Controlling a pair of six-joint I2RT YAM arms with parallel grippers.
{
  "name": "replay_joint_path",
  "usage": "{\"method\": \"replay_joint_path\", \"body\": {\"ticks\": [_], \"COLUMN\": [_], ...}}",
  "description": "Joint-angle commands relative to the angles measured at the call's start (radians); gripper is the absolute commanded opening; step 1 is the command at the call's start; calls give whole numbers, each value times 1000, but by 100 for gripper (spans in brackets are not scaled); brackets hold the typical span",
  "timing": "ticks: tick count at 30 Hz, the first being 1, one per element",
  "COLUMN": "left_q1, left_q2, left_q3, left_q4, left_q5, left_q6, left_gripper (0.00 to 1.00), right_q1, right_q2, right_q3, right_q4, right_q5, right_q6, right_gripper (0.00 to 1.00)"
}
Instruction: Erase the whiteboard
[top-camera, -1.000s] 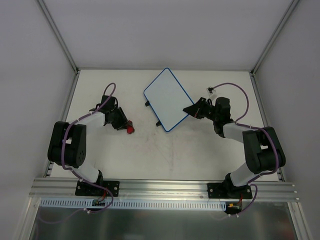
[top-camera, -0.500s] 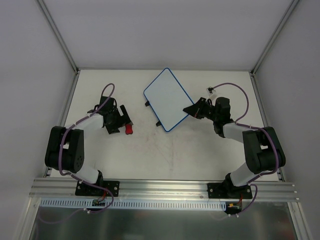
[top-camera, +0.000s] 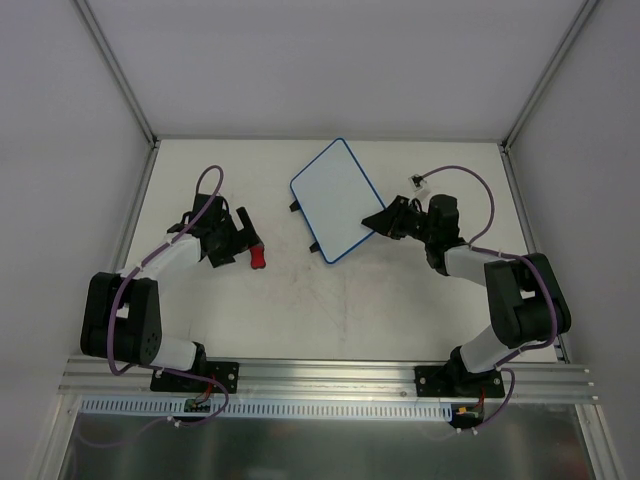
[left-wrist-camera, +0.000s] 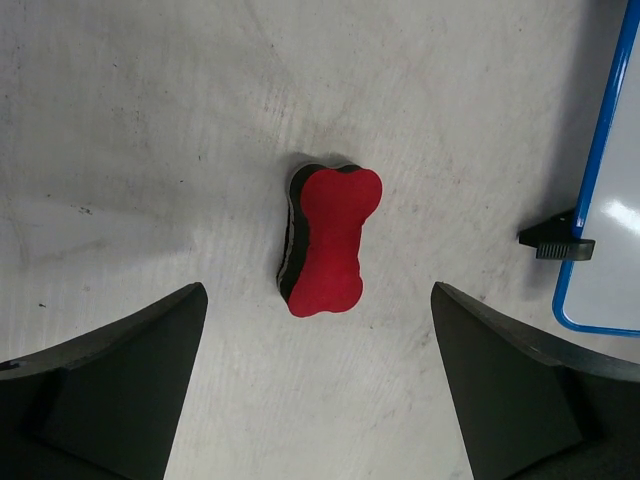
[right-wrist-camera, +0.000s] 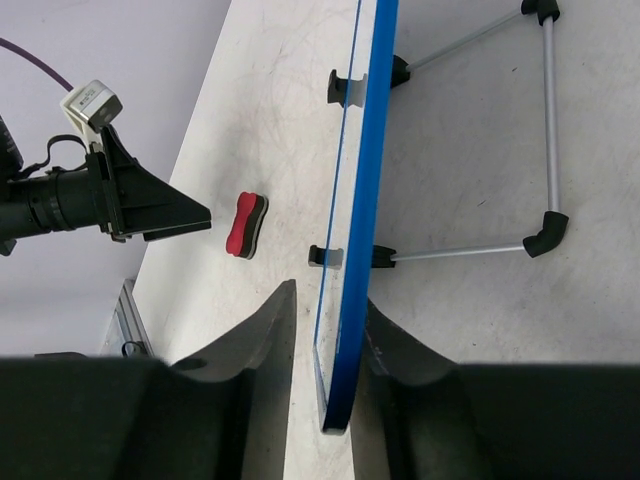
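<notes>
My right gripper (right-wrist-camera: 325, 312) slightly open around whiteboard (top-camera: 335, 198) edge; board tilted at far middle of table (top-camera: 400, 300), face looks clean. My left gripper (left-wrist-camera: 318, 292) spread wide over eraser (left-wrist-camera: 328, 240), not gripping. I judge wiping done.

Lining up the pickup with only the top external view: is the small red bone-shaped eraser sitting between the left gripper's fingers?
Observer: Yes. The left wrist view shows the red bone-shaped eraser lying centred between the fingers of the open left gripper, touching neither.
Operator: Does the right gripper have the board?
Observer: The right wrist view shows the blue rim of the small white whiteboard between the fingers of the right gripper, which stand a little open around it.
Operator: Is it lying flat?
Observer: No. A thin metal wire stand with black feet holds it up from behind.
</notes>
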Motion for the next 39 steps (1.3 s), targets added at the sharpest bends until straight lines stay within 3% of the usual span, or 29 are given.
{"method": "replay_joint_path", "body": {"ticks": [1,6,9,17,23,32,39], "left_q1": [-2,-2,-2,-2,-2,-2,-2], "left_q2": [-36,-44,-47,-53,-80,-212,-411], "left_q3": [-1,0,-1,-1,-9,-46,-96], "left_q4": [-20,-18,-20,-21,-21,-20,-6], "left_q5": [-9,-15,-14,-14,-29,-112,-208], "left_q6": [9,9,6,11,15,25,52], "left_gripper": [95,96,96,97,97,99,99], "right_q1": [9,9,9,9,6,5,12], "right_q2": [-8,-8,-8,-5,-26,-163,-308], "right_q3": [16,14,10,2,-16,-32,-65], "right_q4": [41,42,42,44,42,-107,-140], "right_q5": [-32,-29,-25,-12,20,132,197], "right_q6": [-11,-14,-20,-22,-28,-106,-126], "right_gripper": [29,35,48,70,98,99,99]}}
